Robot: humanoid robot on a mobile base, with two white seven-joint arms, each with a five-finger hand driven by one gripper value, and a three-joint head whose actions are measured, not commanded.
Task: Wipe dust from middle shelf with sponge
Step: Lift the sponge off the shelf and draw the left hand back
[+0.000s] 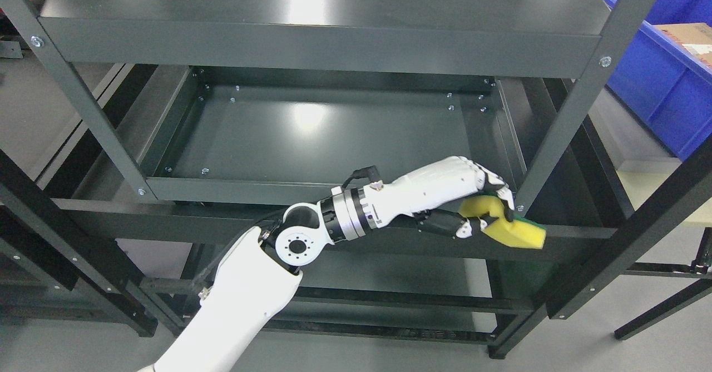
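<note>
Fingers (503,194): mine, left hand (445,186), white shells with black joints, curled over and under a sponge (514,228) and gripping it. Thumb below, other fingers wrapped across the top.

Item 1, sponge: yellow block with a thin green layer on the far side, bent where I squeeze it. It sits at the front right corner of the middle shelf (328,133), out over the front lip (250,189), just beside the right front post (567,127). Whether it touches the shelf pan I cannot tell.

Item 2, left arm (250,299): white, enters at the lower left, bends at a black and silver wrist joint and runs rightward along the front lip.

Item 3, middle shelf: dark grey metal tray, glossy, with a bright patch of reflected light near its centre. Raised rims on all 4 sides, small bolts in the corners. Nothing lies on it; the whole pan behind my hand is free.

Item 4, top shelf (322,44): same dark metal, overhanging the rear part of the middle shelf, leaving a low gap above.

Item 5, posts: angled uprights at the left front (83,94) and right front, narrowing the reach at each end.

Item 6, lower rails (389,299): dark bars beneath my forearm.

Item 7, blue bin (656,72): upper right, close beside the rack, holding a cardboard box (692,35).

Item 8, floor (584,344): grey, smooth.
</note>
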